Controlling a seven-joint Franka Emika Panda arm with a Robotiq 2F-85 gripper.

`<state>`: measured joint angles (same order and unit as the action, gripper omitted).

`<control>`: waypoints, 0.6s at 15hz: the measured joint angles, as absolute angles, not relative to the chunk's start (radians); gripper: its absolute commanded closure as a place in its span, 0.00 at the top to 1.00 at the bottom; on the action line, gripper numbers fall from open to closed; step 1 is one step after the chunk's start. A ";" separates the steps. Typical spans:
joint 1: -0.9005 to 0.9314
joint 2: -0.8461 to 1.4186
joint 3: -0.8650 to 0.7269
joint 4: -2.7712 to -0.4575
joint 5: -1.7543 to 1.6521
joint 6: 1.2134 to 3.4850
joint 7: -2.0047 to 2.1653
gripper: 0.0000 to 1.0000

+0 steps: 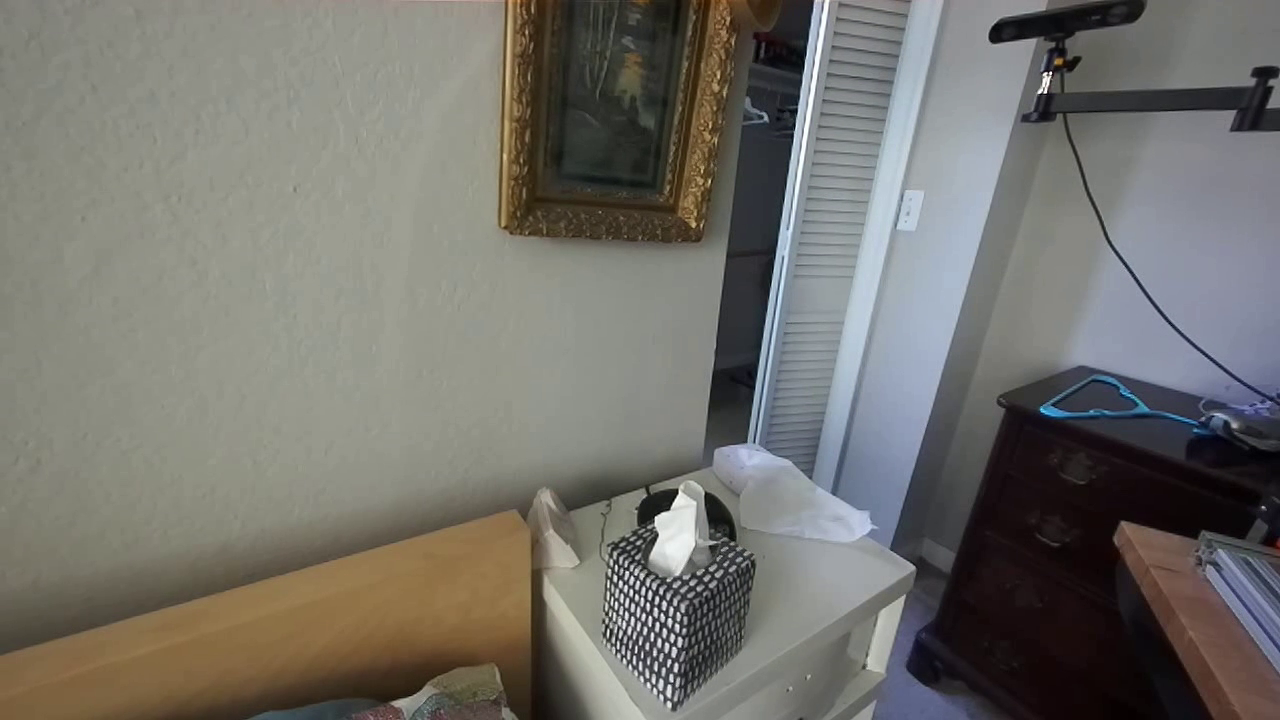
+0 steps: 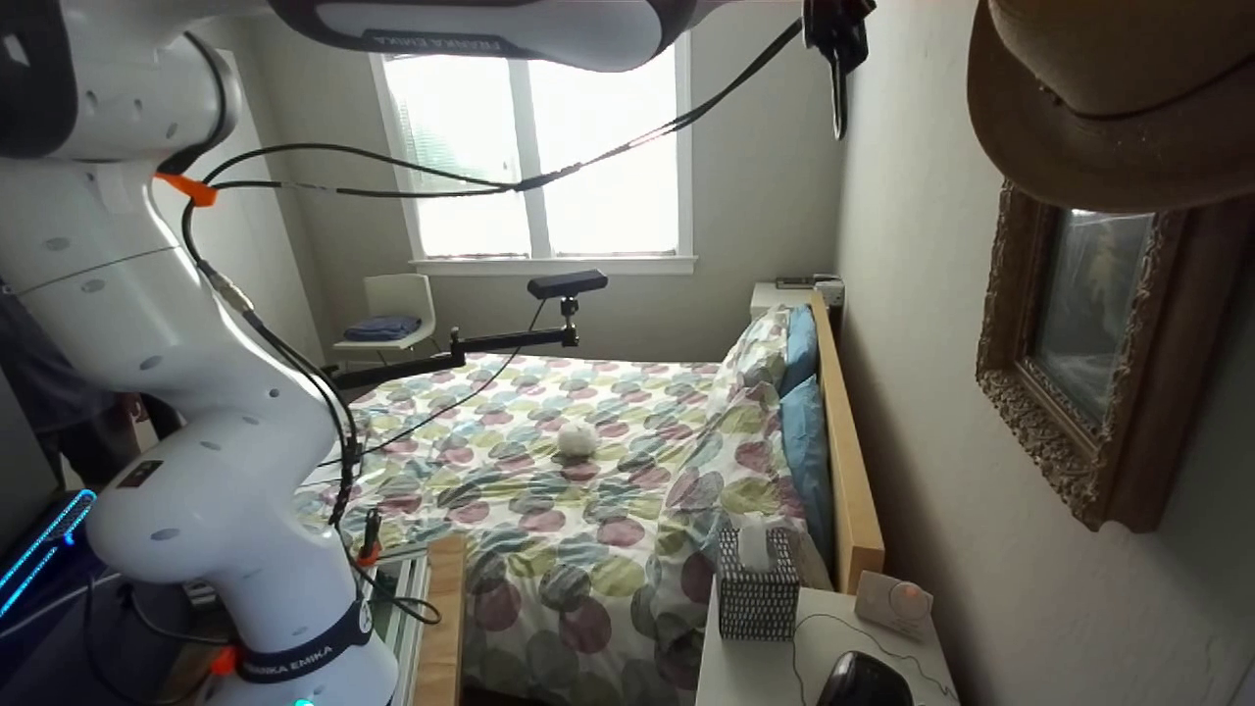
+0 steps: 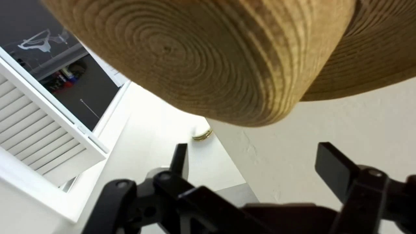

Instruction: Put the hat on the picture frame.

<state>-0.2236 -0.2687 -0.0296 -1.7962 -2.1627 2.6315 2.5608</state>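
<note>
The tan hat covers the top of the picture frame in an exterior view. A small tan edge of the hat shows by the frame's upper right in an exterior view. The gold picture frame hangs on the wall around a dark painting; its top is out of view there. In the wrist view the hat's rounded crown fills the top, with the brim at the right. My gripper is open, with nothing between its fingers and apart from the hat. Part of my arm shows at the top of an exterior view.
The wall runs beside the gripper. Below are the checkered tissue box, white nightstand and wooden headboard. A louvered closet door stands right of the frame. A camera on a black arm extends over the bed.
</note>
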 measured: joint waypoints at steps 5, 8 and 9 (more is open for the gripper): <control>-0.170 -0.336 -0.091 -1.866 -2.141 2.541 2.523 1.00; -0.153 -0.370 -0.123 -1.915 -2.049 2.499 2.428 1.00; -0.151 -0.382 -0.132 -1.934 -2.013 2.498 2.375 1.00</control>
